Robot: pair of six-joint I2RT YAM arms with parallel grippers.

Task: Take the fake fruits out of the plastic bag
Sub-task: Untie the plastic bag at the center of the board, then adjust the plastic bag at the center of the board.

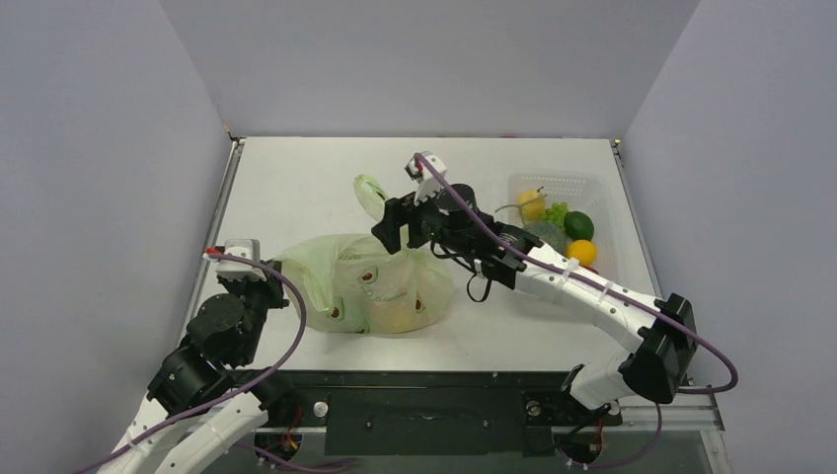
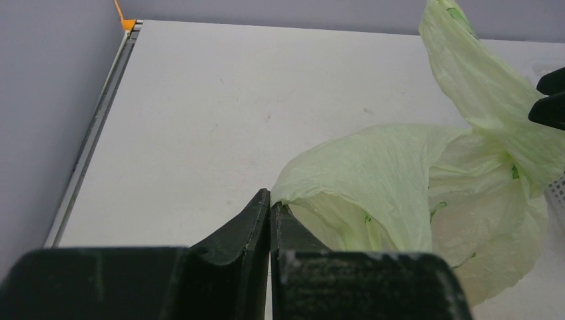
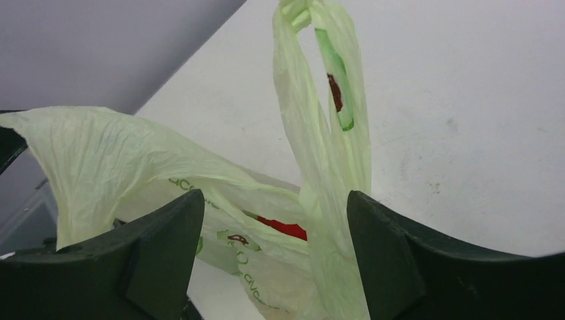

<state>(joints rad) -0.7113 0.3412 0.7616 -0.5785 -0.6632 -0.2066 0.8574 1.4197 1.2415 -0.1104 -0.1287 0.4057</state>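
Observation:
The pale green plastic bag lies crumpled in the middle of the table, one loop handle standing up. My left gripper is at the bag's left edge; in the left wrist view its jaws are shut, pinching a corner of the bag. My right gripper is open above the bag's mouth. In the right wrist view the upright handle passes between its fingers, close to the right one. A red fruit shows inside the bag, and a yellowish shape shows through the film.
A white mesh basket stands at the back right, holding a yellow fruit, green grapes, a green fruit and an orange one. Grey walls close in the table on three sides.

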